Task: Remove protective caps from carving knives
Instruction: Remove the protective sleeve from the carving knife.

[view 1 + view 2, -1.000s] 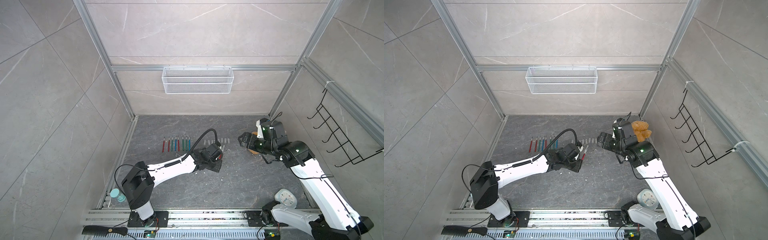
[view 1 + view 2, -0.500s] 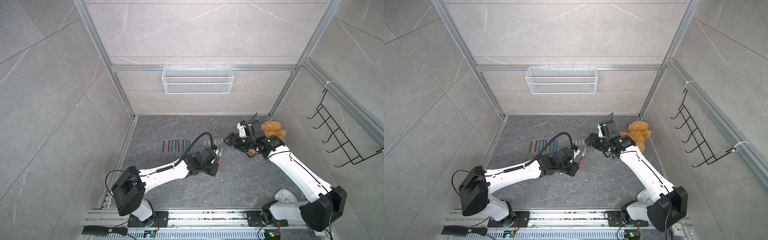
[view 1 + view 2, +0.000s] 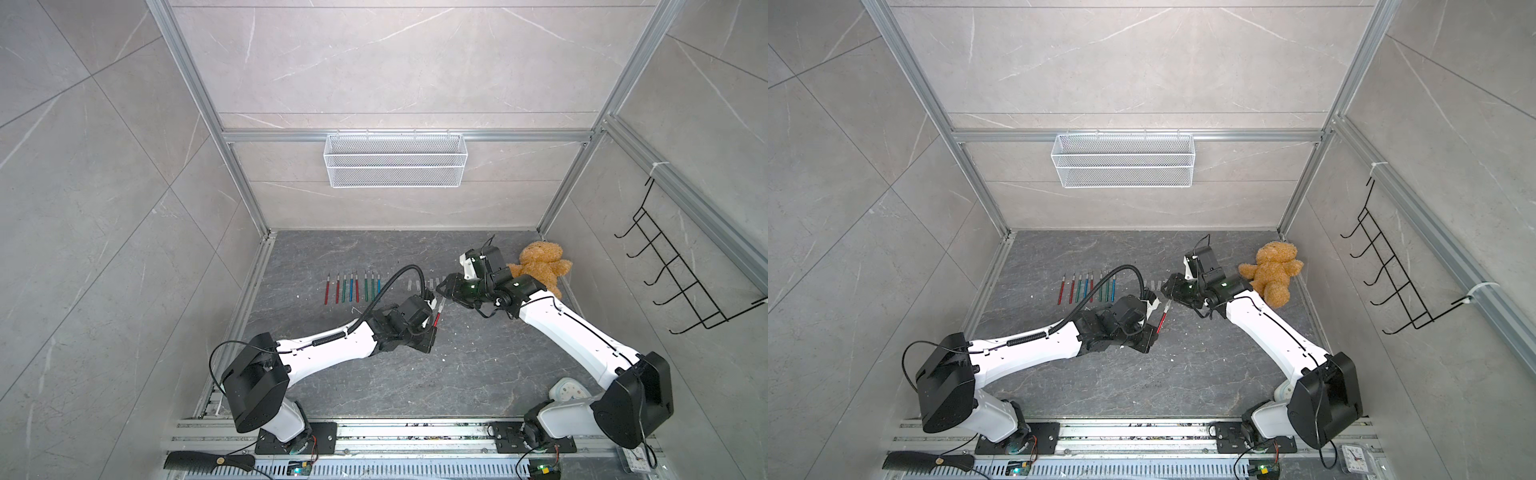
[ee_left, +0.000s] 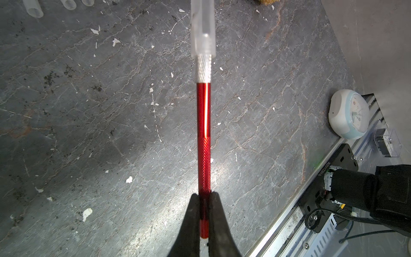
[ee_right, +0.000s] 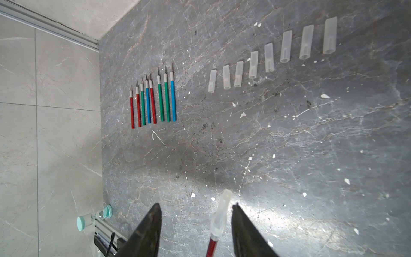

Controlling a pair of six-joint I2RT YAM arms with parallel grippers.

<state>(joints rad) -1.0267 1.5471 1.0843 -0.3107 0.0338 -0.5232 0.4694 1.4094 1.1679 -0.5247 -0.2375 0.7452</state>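
My left gripper (image 4: pixel 204 197) is shut on the lower end of a red carving knife (image 4: pixel 204 142), held above the floor. A translucent protective cap (image 4: pixel 203 29) covers its tip. My right gripper (image 5: pixel 196 207) is open, its fingers either side of that cap (image 5: pixel 221 215), which sits nearer one finger with a gap showing on both sides. In both top views the two grippers meet mid-floor at the knife (image 3: pixel 437 318) (image 3: pixel 1163 320). Several uncapped carving knives (image 5: pixel 153 102) lie in a row on the floor. Several loose caps (image 5: pixel 269 57) lie in a line beside them.
A brown teddy bear (image 3: pixel 540 266) sits at the back right behind my right arm. A small white clock (image 4: pixel 349 113) lies by the front rail, and a teal-capped bottle (image 5: pixel 93 219) stands at the front left. A wire basket (image 3: pixel 395 160) and black hooks (image 3: pixel 681 286) hang on the walls.
My right arm has reached leftward to the knife tip and its jaws have narrowed around the cap. My left gripper has drawn back slightly with the red knife.
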